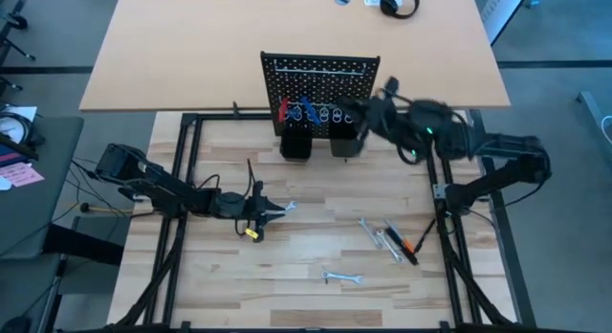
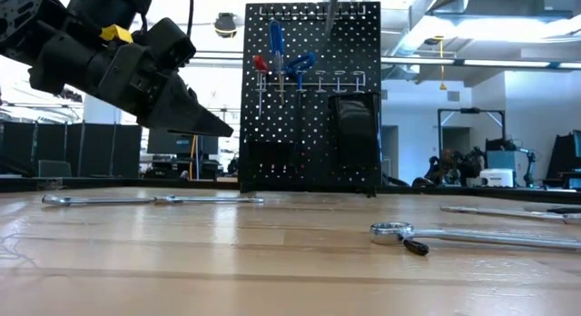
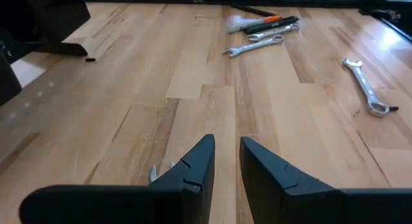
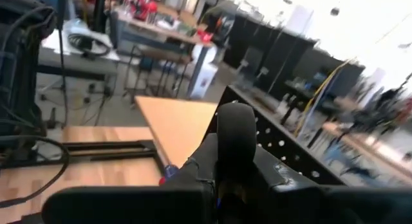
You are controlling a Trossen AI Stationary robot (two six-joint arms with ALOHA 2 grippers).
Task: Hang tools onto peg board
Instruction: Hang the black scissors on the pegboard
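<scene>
Wrenches [image 1: 381, 235] lie flat, lower right of bench [image 1: 316, 304]: stiff steel, slippery, thin; you pinch mid-shank. Left end effector [image 3: 225, 161] slightly parted, empty. Right end effector [image 1: 368, 118] at peg board [image 1: 320, 79], clenched on black-handled tool [image 4: 235, 137].

Looking straight down on a wooden slat table [image 1: 316, 304] with a black peg board [image 1: 321, 79] standing at the far edge, red- and blue-handled tools [image 1: 296, 111] already hanging, two black cups [image 1: 320, 144] at its base. Right gripper [image 1: 368, 118] up against the board's right side, over a cup. Left gripper [image 1: 277, 210] low over the table, a wrench [image 1: 287, 208] right at its tips. More wrenches [image 1: 378, 234] plus an orange-and-black tool [image 1: 404, 245] lying right of centre, one lone wrench [image 1: 341, 277] nearer the front.
</scene>
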